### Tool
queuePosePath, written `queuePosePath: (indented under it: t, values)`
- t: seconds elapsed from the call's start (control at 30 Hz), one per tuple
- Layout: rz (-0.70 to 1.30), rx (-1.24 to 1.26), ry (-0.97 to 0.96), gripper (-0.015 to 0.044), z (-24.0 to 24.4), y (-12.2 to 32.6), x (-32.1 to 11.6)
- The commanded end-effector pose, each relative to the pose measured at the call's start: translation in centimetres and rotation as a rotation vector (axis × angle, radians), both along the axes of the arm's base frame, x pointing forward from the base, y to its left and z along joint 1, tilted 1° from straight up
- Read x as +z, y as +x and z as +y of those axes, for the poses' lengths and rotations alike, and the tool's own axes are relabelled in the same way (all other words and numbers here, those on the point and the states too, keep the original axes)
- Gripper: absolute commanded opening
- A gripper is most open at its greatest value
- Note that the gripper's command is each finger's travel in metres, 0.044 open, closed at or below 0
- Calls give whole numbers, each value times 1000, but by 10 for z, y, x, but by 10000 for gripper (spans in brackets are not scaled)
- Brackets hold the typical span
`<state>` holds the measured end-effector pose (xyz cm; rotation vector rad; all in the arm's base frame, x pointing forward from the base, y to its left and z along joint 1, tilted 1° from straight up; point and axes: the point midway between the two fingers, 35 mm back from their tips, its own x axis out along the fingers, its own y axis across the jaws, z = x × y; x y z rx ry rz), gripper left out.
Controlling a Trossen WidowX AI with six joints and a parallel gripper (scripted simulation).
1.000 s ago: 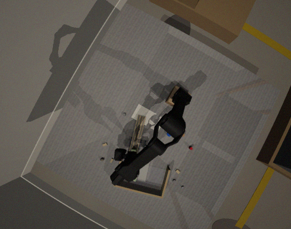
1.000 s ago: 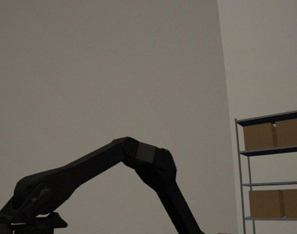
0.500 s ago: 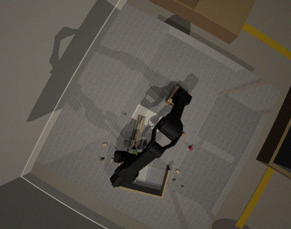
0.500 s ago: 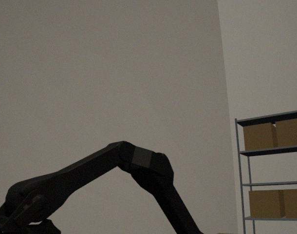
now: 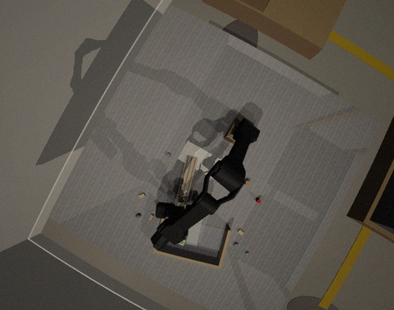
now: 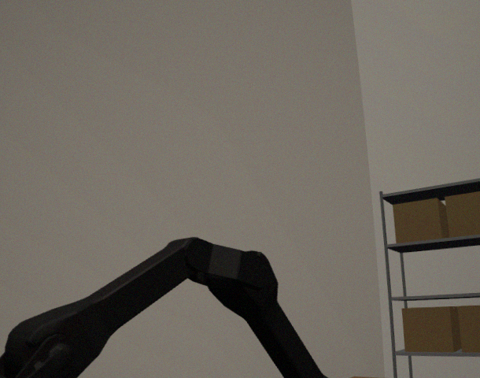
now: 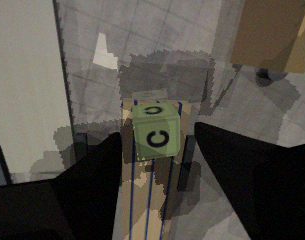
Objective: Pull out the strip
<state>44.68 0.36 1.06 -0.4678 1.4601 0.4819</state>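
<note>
The green labelled cube (image 7: pixel 157 142), marked with a black C, sits upright near the far end of light wooden strips (image 7: pixel 141 200) (image 5: pixel 191 166) with dark blue lines along them. I cannot tell which single strip bears it. My gripper (image 7: pixel 158 133) is open, partly closed in, with one black finger on each side of the cube and a visible gap on both sides. Dark upright pieces (image 7: pixel 186 162) flank the strips. In the top view the arm covers most of the gripper and cube. The exterior view shows the arm and a shelf with brown boxes.
A pale panel (image 7: pixel 22 75) (image 5: pixel 194 233) lies left of the cube in the wrist view. A brown block (image 7: pixel 269 32) is upper right there. A wood-edged tray (image 5: pixel 187 259) holds a partly hidden green object (image 5: pixel 181 243). Small blocks (image 5: pixel 141 195) (image 5: pixel 240 232) and a red ball (image 5: pixel 258 201) lie around.
</note>
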Motion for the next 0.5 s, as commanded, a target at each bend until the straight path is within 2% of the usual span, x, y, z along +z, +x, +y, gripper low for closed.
queuePosePath:
  t: [0.0, 0.43, 0.47]
  values:
    - [8, -3, -3, 250, 0, -1, -11]
    - [8, -3, -3, 250, 0, -1, -21]
    - [6, 0, 0, 224, 0, -1, -19]
